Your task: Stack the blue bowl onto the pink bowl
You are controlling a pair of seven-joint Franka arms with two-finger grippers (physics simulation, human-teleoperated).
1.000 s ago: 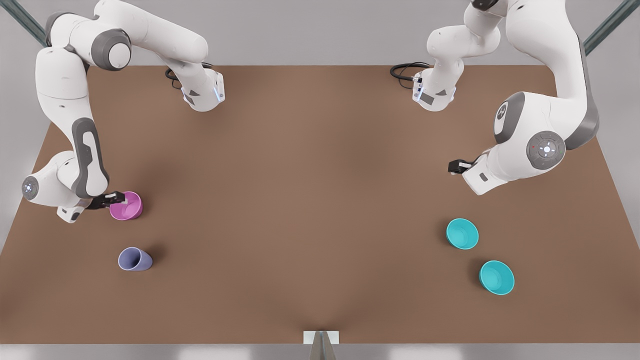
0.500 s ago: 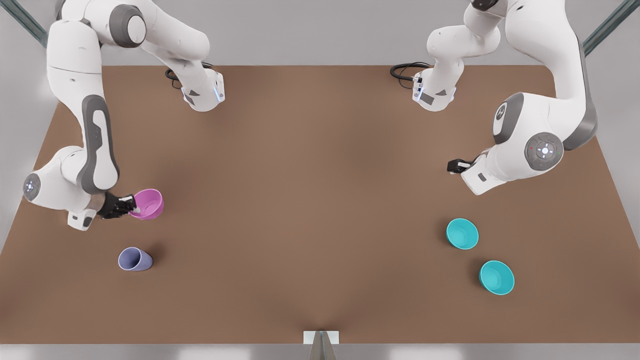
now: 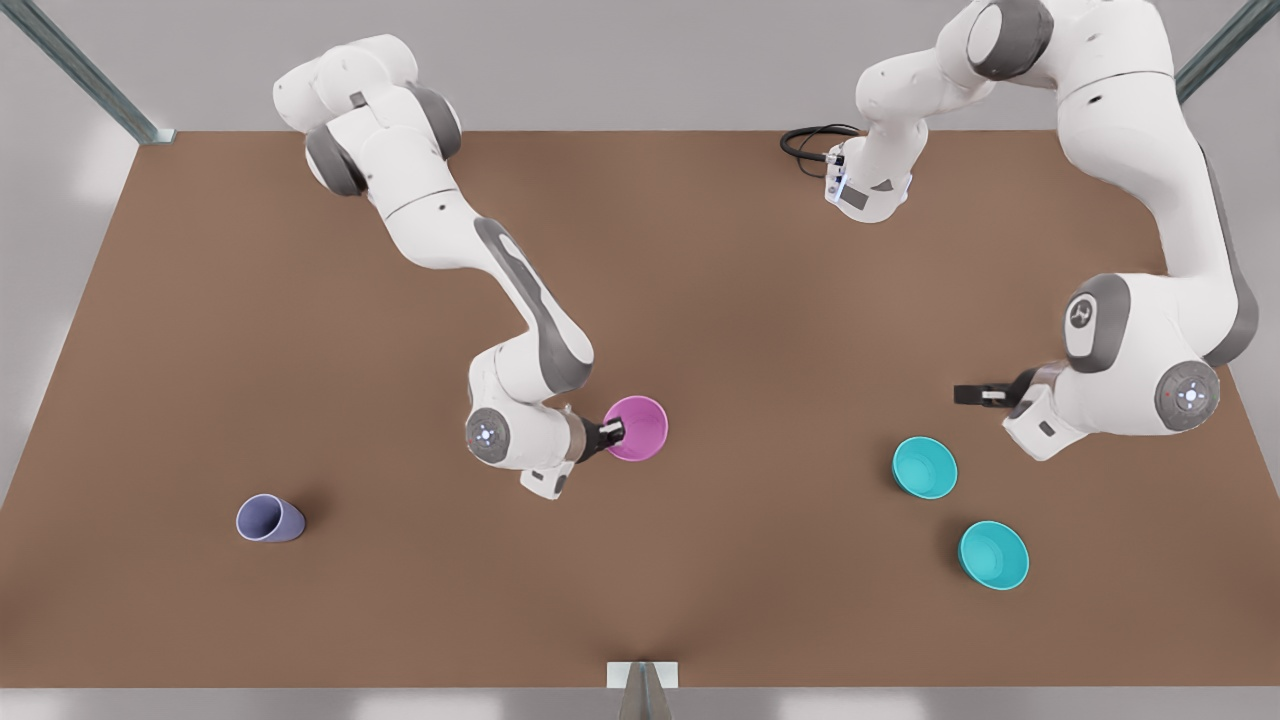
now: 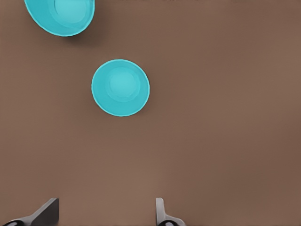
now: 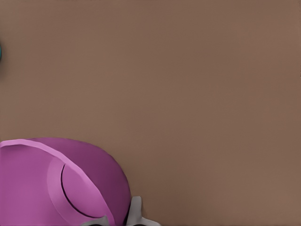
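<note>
pink bowl (image 5: pixel 56 183) cropped, second teal bowl (image 4: pixel 61 14) cropped

A plain brown table (image 3: pixel 700 300) carries everything. Resting on it are a lavender cup (image 3: pixel 268 519) at about eight o'clock and two teal bowls (image 3: pixel 925 467) (image 3: pixel 993 555) near four o'clock, close together.

A big brown table (image 3: pixel 700 280) is filling the room. A plain grey wall (image 3: pixel 620 60) is standing behind its far edge. Soft light is falling evenly.
</note>
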